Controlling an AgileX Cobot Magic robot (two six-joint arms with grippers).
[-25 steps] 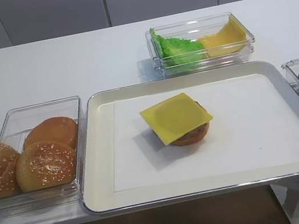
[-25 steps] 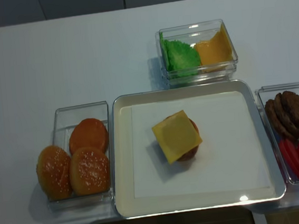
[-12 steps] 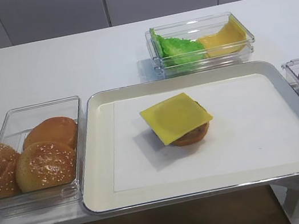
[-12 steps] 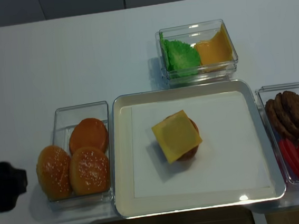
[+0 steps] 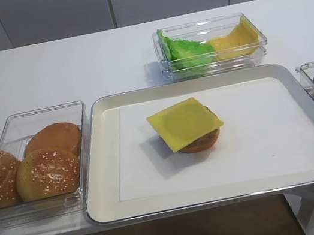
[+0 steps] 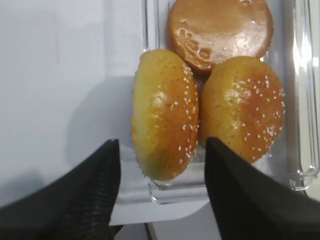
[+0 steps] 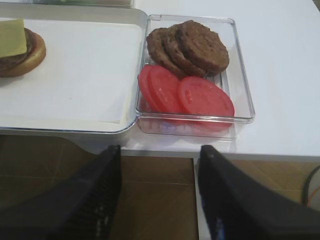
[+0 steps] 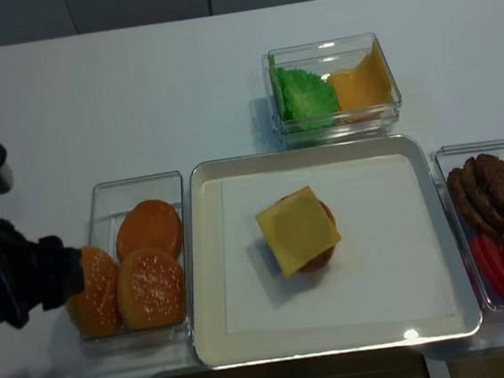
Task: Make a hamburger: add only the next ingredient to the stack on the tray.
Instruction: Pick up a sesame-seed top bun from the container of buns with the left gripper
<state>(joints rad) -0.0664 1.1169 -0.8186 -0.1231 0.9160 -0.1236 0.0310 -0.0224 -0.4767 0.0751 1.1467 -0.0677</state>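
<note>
Two sesame-seeded bun tops sit in a clear tub (image 8: 101, 196) left of the tray (image 8: 205, 274). One bun top (image 6: 165, 112) leans on edge at the tub's outer side, the other (image 6: 243, 105) lies beside it. My left gripper (image 6: 161, 142) is open just above the leaning bun top (image 8: 96, 289), one finger on either side, not touching it. The stack (image 5: 186, 126), topped with a square cheese slice, stands mid-tray. My right gripper (image 7: 159, 150) hangs open and empty off the table's front edge, near the tray's right corner.
A smooth seedless bun (image 6: 220, 27) lies at the back of the bun tub. A tub of lettuce and cheese slices (image 5: 211, 44) stands behind the tray. A tub of patties and tomato slices (image 7: 192, 70) sits right of the tray.
My left arm has come in from the left edge and moved over the outer seeded bun top. Its jaws stay open. The right gripper and the food have not moved.
</note>
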